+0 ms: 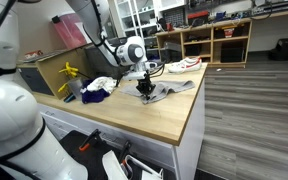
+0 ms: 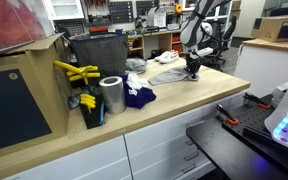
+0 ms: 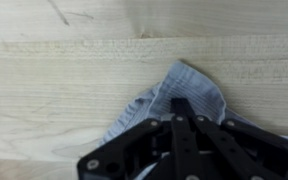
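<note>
At the far left of an exterior view, well apart from the pincer, some yellow tools (image 1: 70, 72) stand on the wooden counter (image 1: 159, 118); I cannot tell which kind they are. Just beside them a shiny metal can (image 2: 111, 95) stands upright. Nearer to the pincer, but not touching it, a dark blue cloth (image 1: 96, 96) lies in a heap with a white cloth (image 1: 102, 83) against it. They look simply dropped there, because they are crumpled and not folded.

Then comes the pincer (image 1: 144, 90) itself, low over the counter and pointing down. It is clenched on the grey cloth (image 1: 171, 91). In the wrist view the fingertips (image 3: 180, 104) meet on the wrinkled border of this cloth (image 3: 174, 85), with bare wood all around the corner. I think the grasp is placed at the border because such thin fabric lies flat on the wood, so only a small fold at the edge can be pinched. The downward pose probably serves this as well, since the tips must press almost onto the counter to catch the fold.

The rest of the grey cloth lies spread on the counter to the right of the pincer in this view, loose and a little rumpled. Whether the pinched part is already raised from the wood I cannot tell.

Beyond the pincer, further right and towards the shelves (image 1: 219, 42), a pair of white sneakers with red on them (image 1: 185, 65) rests near the counter's far end, apart from the grey cloth
</note>
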